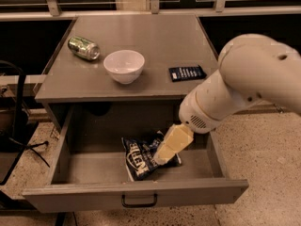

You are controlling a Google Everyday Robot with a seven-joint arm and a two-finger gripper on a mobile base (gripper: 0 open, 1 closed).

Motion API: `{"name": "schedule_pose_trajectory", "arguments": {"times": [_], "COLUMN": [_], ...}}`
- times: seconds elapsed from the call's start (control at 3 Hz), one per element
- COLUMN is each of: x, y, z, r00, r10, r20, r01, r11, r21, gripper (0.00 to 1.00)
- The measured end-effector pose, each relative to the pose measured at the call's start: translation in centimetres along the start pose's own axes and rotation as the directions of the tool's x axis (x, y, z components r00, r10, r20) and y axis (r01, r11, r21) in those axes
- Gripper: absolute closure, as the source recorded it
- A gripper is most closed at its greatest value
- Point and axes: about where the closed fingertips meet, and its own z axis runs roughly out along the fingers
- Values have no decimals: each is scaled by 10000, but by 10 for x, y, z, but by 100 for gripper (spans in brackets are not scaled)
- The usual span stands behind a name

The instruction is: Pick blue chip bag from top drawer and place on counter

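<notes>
My cream gripper (pixel 161 157) hangs inside the open wide grey metal top drawer (pixel 136 191), its tip at the crumpled, white-lettered foil blue chip bag (pixel 140 160) lying on the drawer floor; open or closed, I cannot tell

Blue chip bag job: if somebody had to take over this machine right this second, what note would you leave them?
The end effector is down inside the open top drawer, at the right edge of the blue chip bag; open or closed, I cannot tell, nor whether it has hold of the bag.
The bag lies on the drawer floor, not lifted.
The counter holds a green can, a white bowl and a small dark packet.
Done: drawer open, arm at the bag.
Left: make sure the bag is grasped, lift it out, set it on the counter.
</notes>
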Motion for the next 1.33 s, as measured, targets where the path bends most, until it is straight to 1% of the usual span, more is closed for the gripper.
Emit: {"name": "schedule_pose_trajectory", "arguments": {"times": [0.33,0.67,1.0,1.33], "x": [-1,4,9,10], "y": [-1,0,4,8], "z": [2,8,26,44], "r00": [10000,9999,9996,9993], "r10": [-11,158,287,295], "r20": [54,15,44,247], "r01": [11,-158,-286,-284], "r11": [10000,9999,9994,9987], "r21": [68,12,-197,-421], "gripper": [0,0,0,0]}}
